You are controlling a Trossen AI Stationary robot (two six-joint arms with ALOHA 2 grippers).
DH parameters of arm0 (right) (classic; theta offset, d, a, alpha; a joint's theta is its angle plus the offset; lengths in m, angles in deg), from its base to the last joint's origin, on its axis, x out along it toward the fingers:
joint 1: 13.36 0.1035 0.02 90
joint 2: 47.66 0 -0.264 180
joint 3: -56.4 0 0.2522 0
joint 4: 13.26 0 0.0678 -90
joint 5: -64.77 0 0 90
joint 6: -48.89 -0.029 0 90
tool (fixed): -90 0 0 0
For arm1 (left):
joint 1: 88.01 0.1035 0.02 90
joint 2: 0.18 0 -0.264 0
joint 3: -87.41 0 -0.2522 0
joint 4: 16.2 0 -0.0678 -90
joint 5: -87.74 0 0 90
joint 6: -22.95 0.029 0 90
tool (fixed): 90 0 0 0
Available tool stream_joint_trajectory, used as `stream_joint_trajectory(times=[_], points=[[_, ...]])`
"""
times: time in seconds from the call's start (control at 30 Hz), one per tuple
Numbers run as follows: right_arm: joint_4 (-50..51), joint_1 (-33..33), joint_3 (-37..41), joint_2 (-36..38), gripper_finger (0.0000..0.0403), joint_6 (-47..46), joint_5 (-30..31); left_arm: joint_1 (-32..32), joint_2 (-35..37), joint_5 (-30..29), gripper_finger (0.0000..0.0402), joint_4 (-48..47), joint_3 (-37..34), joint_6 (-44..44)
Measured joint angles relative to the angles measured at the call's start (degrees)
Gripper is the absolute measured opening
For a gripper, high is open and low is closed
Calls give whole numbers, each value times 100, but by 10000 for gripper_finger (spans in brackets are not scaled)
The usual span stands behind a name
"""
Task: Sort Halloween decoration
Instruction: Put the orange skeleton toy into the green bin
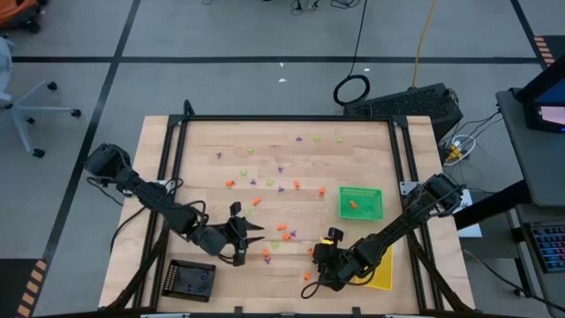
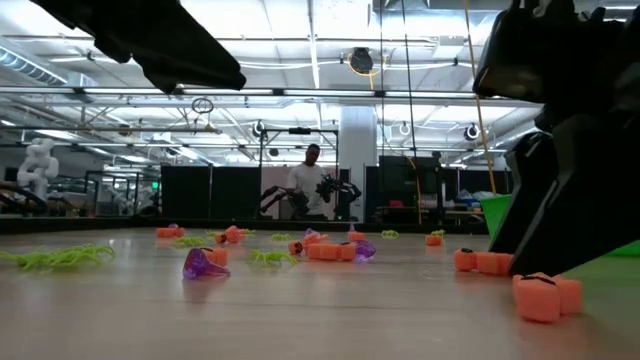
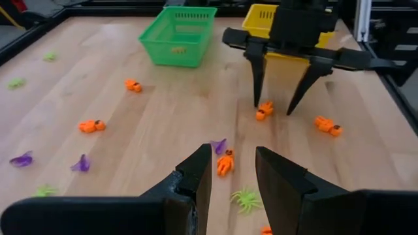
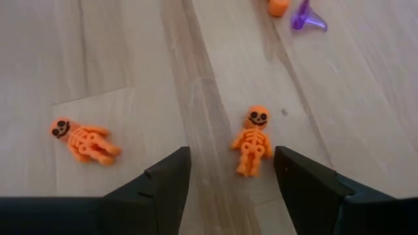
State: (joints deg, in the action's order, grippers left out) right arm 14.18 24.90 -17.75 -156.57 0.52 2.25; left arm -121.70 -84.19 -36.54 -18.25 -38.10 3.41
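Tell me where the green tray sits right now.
In the high view the green tray sits on the table's right half, beyond the right gripper and the yellow tray. An orange trinket lies inside.

Floor: grey, crossed by dark tape lines. Office chair base: white, set at the table's left. Cable coil: black, laid on the floor beyond the table. Ceiling lights: long bright strips seen overhead. Dark partitions: ranged along the far wall. A person is seen standing there.
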Motion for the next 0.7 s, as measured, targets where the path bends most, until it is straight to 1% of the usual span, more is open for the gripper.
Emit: stream_joint_trajectory(times=[0.1, 0.2, 0.5, 0.7], points=[[6, 0, -6, -15, 207, -40, 9, -82, 0, 8, 116, -4, 0, -11], [29, 2, -6, -17, 195, -61, 10, -153, 0, 7, 116, -2, 0, 33], [123, 0, -6, -28, 123, -57, 140, -170, 0, 0, 116, -9, 0, 34], [128, -4, -3, -33, 81, -46, 153, -170, 0, -4, 116, -9, 0, 35]])
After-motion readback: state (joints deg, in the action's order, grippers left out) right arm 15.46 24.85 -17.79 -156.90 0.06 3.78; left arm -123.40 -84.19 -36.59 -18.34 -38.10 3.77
